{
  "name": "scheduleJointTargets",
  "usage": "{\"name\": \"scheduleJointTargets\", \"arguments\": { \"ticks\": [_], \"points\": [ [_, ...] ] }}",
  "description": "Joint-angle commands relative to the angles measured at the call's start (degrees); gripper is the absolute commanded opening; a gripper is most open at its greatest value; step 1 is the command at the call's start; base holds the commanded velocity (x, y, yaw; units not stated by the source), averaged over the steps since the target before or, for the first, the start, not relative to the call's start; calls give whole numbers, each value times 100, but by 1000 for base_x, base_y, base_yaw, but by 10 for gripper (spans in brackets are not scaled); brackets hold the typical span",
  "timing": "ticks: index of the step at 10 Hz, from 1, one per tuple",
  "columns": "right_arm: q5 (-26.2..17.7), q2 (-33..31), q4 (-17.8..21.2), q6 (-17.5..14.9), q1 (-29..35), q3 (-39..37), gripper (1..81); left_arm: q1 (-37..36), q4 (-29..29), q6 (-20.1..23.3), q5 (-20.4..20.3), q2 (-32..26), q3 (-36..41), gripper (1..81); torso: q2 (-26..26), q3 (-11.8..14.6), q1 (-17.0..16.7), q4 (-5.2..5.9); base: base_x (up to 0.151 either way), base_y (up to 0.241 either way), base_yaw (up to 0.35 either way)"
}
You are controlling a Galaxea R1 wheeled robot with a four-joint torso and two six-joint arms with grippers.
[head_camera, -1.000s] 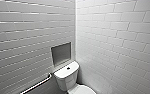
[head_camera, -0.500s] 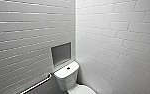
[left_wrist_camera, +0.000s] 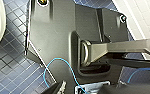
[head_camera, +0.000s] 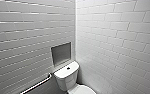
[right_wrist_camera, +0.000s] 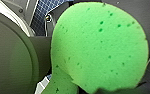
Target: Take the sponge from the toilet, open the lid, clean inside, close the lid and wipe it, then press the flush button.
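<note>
Sponge [right_wrist_camera: 101,47] bright green, close before right wrist camera, gripped by right hand [right_wrist_camera: 111,90]. Left hand [left_wrist_camera: 74,89]: open or closed, cannot tell. Toilet [head_camera: 66,78] in corner of white tiled walls [head_camera: 116,45], flush button [head_camera: 68,68] centred on tank top. Grab rail [head_camera: 37,85] on wall beside tank. Dark blue tiled floor [left_wrist_camera: 8,72] under left wrist.

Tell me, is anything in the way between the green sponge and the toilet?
Nothing I can see. The sponge is close up by the right wrist, and the toilet has nothing lying on its tank or the bit of lid showing.
</note>
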Motion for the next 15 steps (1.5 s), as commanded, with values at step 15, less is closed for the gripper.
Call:
{"name": "scheduleJointTargets", "arguments": {
  "ticks": [15],
  "points": [
    [80, -886, -73, -17, 133, 217, 10, -185, 23, 44, 190, -206, 108, 811, 0, 0, 0, 0, 0, 0, 0]
  ]
}}
